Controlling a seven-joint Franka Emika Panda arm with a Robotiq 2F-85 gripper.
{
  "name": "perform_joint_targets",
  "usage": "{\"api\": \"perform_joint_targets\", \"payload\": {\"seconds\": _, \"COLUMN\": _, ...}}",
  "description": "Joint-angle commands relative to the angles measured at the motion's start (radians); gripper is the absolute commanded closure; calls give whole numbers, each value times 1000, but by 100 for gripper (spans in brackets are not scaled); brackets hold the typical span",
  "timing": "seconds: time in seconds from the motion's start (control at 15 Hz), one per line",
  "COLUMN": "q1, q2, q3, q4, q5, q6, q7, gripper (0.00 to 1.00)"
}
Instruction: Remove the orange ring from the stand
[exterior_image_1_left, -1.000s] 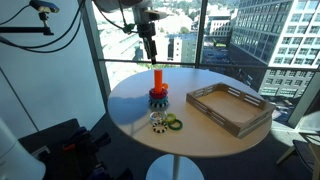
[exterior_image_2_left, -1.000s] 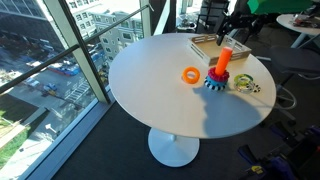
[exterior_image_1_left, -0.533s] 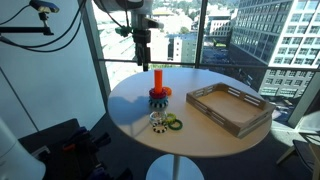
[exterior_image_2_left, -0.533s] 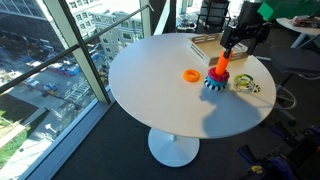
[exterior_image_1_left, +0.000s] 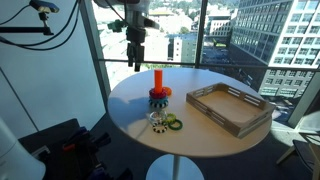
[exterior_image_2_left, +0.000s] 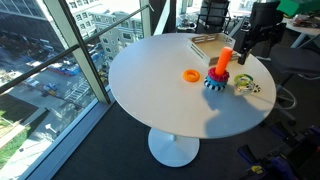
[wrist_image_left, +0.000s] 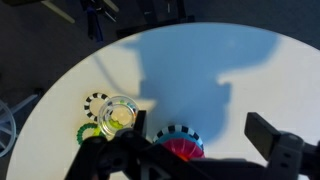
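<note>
1. Exterior view, table seen with windows behind. My gripper (exterior_image_1_left: 136, 60) hangs in the air at upper centre of the frame, up and to the left of the stand (exterior_image_1_left: 157, 82), not touching it. The stand is upright at mid-frame on the round white table (exterior_image_1_left: 130, 110). The wooden tray (exterior_image_1_left: 228, 110) lies at the right, and a cluster of small rings (exterior_image_1_left: 165, 122) lies just below the stand.
2. Exterior view, table seen from the window side. The gripper (exterior_image_2_left: 243, 57) hangs at upper right, just right of the stand's (exterior_image_2_left: 222, 68) post. The orange ring (exterior_image_2_left: 191, 75) lies flat on the table (exterior_image_2_left: 160, 100), off the post, near the stand on its left. The small rings (exterior_image_2_left: 248, 86) lie to the right.
3. Wrist view. My gripper's (wrist_image_left: 198, 128) fingers (wrist_image_left: 275, 140) are spread wide and hold nothing. The stand (wrist_image_left: 180, 146) shows from above at bottom centre. The green ring (wrist_image_left: 86, 133) sits at lower left.
</note>
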Motion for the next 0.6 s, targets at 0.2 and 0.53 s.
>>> {"api": "perform_joint_targets", "payload": {"seconds": 0.2, "q1": -15, "q2": -193, "q3": 5, "q4": -83, "q5": -3, "q6": -103, "q7": -28, "gripper": 0}}
{"api": "perform_joint_targets", "payload": {"seconds": 0.53, "q1": -27, "q2": -330, "q3": 5, "q4": -150, "q5": 0, "q6": -86, "q7": -37, "gripper": 0}}
